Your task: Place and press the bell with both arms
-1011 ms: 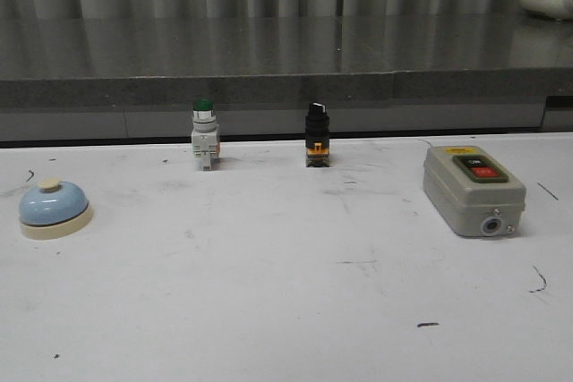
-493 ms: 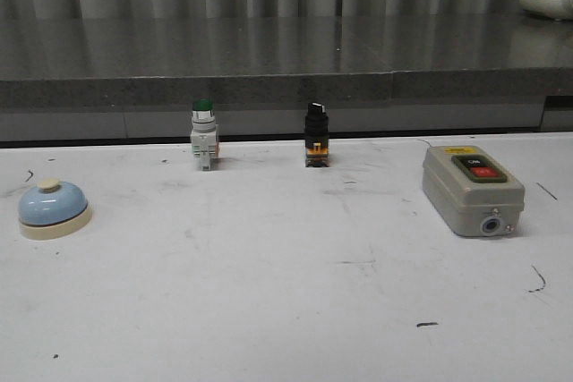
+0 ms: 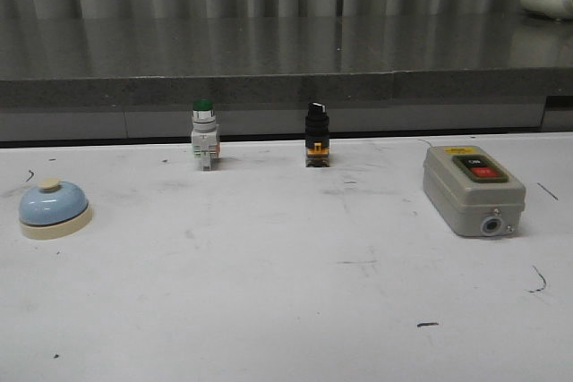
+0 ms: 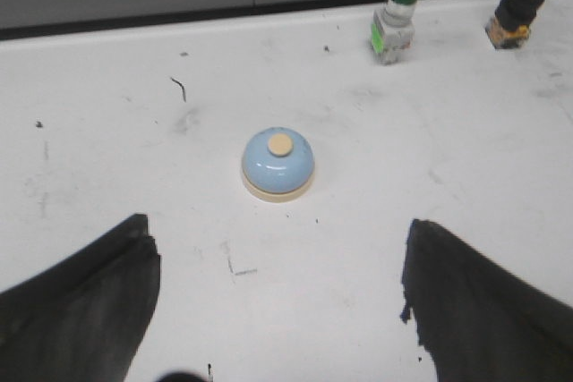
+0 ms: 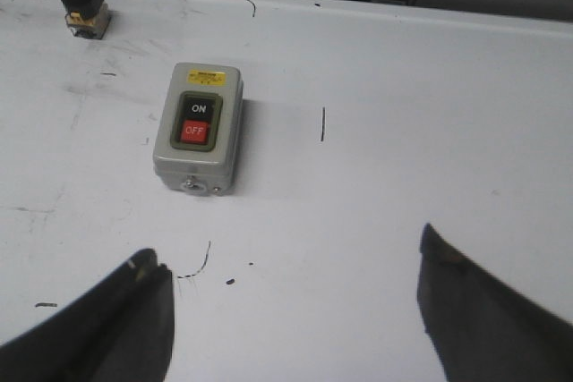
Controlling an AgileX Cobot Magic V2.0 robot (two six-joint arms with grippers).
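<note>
I see both hands, left hand (image 4: pixel 277 301) and right hand (image 5: pixel 291 310), spread open above the worktop (image 3: pixel 286 310); the bell (image 3: pixel 54 208) sits near the frame's left edge.

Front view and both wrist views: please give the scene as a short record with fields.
bell: far left on table, upright, untouched
green button: back, left of centre
black switch: back centre
switch box: right side
left tool: open, above table, bell ahead
right tool: open, switch box ahead
table: white, scuffed
</note>
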